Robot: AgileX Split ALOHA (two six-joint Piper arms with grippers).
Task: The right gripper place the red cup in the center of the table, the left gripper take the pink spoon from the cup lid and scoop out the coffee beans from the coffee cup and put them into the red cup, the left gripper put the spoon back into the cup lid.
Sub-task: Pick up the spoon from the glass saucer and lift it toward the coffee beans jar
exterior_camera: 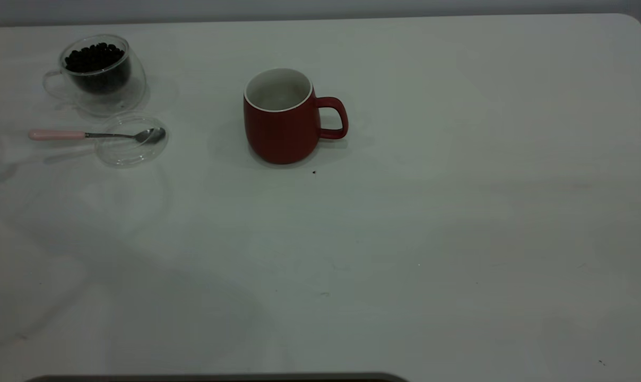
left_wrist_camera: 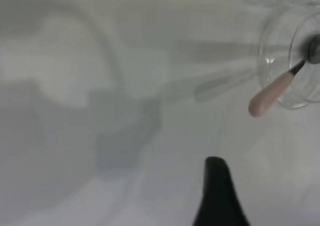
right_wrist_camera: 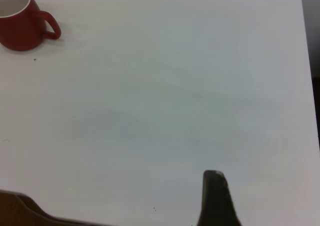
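Mug, glass cup and spoon sitting on a pale table under soft arm shadows.

White table (exterior_camera: 458, 212), rounded at its far right corner, is carrying a few dark specks; the red cup (exterior_camera: 282, 119) is standing upright near its middle, handle pointing right. Far left, the coffee cup (exterior_camera: 98, 72) is holding the coffee beans (exterior_camera: 94, 57), and just in front the pink spoon (exterior_camera: 89, 135) is lying with its bowl in the cup lid (exterior_camera: 131, 141). Left gripper (left_wrist_camera: 218, 196) is hovering near the spoon handle, right gripper (right_wrist_camera: 216, 198) well apart from the mug; whether either is open I cannot tell.
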